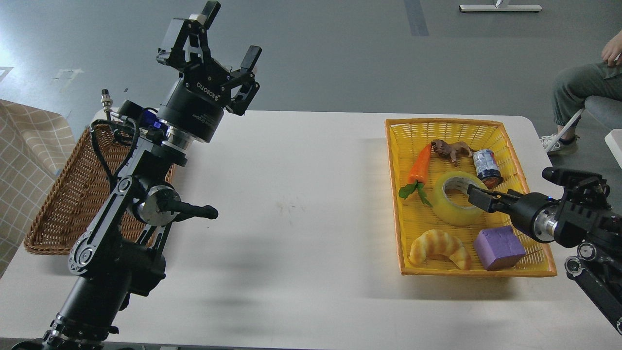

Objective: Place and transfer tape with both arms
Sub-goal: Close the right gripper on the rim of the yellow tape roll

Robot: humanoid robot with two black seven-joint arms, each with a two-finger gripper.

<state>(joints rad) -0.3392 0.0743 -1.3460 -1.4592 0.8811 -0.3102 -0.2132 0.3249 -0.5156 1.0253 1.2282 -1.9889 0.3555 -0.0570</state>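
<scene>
A white rectangular table [301,204] fills the view from the robot's head. On its right side sits a shallow yellow woven plastic basket [491,127]. Inside it, near the middle, lies the wide roll of translucent yellow packing tape [449,209], flat on its side with its grey-white core facing up.

The right gripper [478,198], black and two-fingered, reaches in from the right edge and lies at the roll's right rim. Its fingertips sit over the rim, at the edge of the core opening. The fingers are seen from the side, and whether they are apart or pressed onto the tape cannot be told.

Crowding the roll: an orange plastic carrot with green leaves [421,165] just to its left, a small brown toy animal [451,148] behind it, and a small blue and white can with a red base [487,167], lying tilted just behind and to its right. In front lie a golden striped croissant [440,248] and a purple foam block [499,248], the block close under the right arm.

The left gripper [231,34] is raised high over the table's far left, well apart from the tape, its two fingers spread wide with nothing between them. Behind that arm rests a brown wicker basket [68,204].

A seated person's leg in green trousers [578,95] shows at the far right.
</scene>
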